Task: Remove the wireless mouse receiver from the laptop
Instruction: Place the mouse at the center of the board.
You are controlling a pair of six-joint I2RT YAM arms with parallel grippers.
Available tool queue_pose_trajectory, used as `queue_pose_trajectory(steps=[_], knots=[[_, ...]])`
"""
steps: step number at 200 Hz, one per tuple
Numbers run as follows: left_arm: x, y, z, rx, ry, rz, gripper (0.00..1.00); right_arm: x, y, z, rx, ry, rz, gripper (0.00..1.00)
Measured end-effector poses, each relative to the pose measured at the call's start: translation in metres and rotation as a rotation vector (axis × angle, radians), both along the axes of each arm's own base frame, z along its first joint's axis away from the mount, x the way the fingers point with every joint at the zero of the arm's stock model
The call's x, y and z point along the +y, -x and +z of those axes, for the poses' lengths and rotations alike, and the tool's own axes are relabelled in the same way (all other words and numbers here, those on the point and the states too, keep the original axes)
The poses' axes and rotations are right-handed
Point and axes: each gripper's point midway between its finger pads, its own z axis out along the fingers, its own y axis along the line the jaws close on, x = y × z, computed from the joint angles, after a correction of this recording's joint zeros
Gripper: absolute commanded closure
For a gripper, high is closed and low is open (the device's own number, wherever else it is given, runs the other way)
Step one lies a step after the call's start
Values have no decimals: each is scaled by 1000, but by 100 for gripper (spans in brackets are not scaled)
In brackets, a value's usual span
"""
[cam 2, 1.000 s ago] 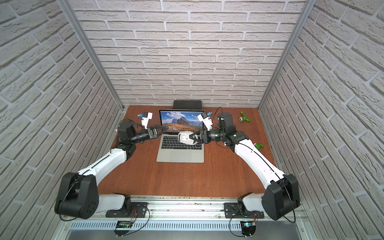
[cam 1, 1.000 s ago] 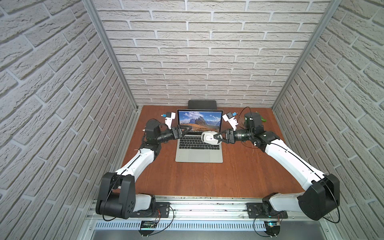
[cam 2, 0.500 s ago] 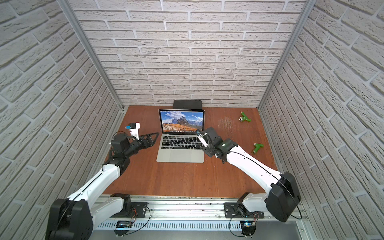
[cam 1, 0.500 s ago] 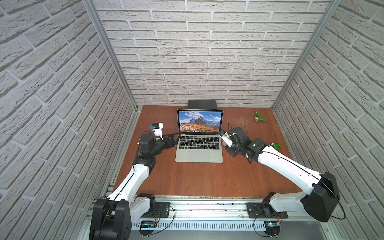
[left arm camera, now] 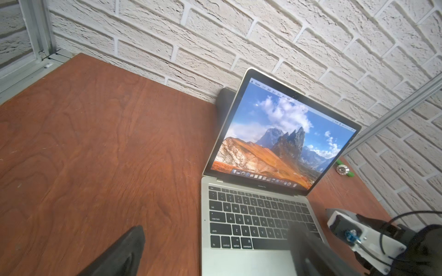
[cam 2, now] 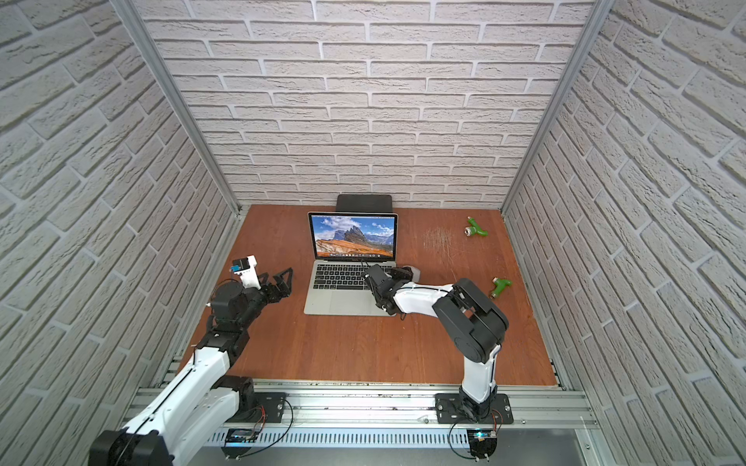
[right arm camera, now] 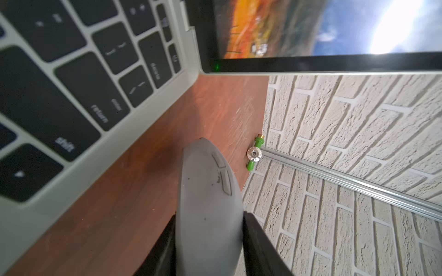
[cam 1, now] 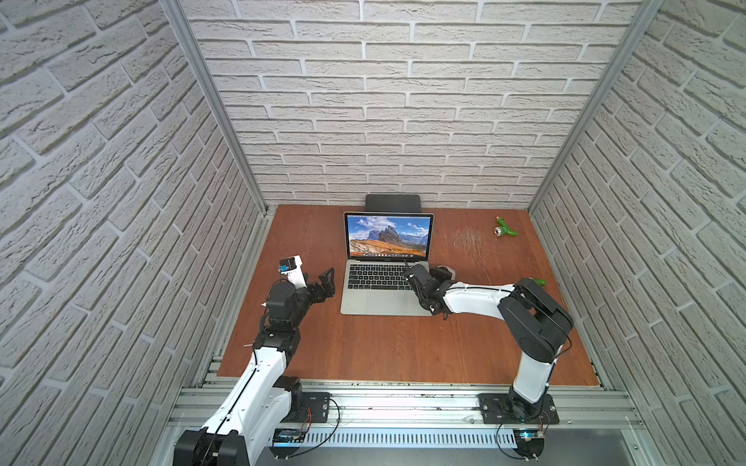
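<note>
Mouse (right arm camera: 208, 191) was what your right gripper (right arm camera: 210, 219) held pinched between its black fingers, just off the right edge of the laptop (cam 1: 379, 300). That laptop sat open toward the back of the table (cam 1: 363, 351), screen lit. Your left gripper (cam 1: 321, 282) hung with jaws spread wide and empty, just left of the keyboard. The wireless mouse receiver? You couldn't make it out in any view.
</note>
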Motion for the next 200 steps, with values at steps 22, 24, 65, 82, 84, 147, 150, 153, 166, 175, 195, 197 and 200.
queue_pose_trajectory(steps=[22,24,65,82,84,147,150,153,166,175,195,197,200], knots=[[4,1,-6,11,-7,19,2,-4,-2,-2,-21,37,-28,98],[4,1,-7,12,-8,20,2,-4,-2,-2,-22,35,-30,98],[9,2,2,-20,-20,46,2,-5,2,-1,-20,-8,-93,98],[11,3,5,-31,-23,55,2,-6,7,-2,-10,-16,-114,89],[11,3,6,-32,-23,57,2,-6,8,-2,-11,-17,-118,88],[17,11,16,-71,-31,86,2,-8,16,-8,-41,29,-175,54],[17,12,17,-75,-31,87,2,-8,16,-8,-42,29,-176,53],[18,12,19,-79,-32,88,2,-8,17,-9,-42,28,-178,51],[19,15,23,-93,-36,94,2,-7,19,-14,-16,21,-177,48],[20,17,24,-97,-39,99,2,-7,21,-18,-5,26,-177,45],[22,20,26,-100,-44,104,2,-7,26,-28,37,23,-174,41],[22,20,26,-101,-44,104,2,-7,26,-28,35,27,-175,40],[22,21,26,-100,-45,106,2,-8,27,-29,38,30,-175,39]])
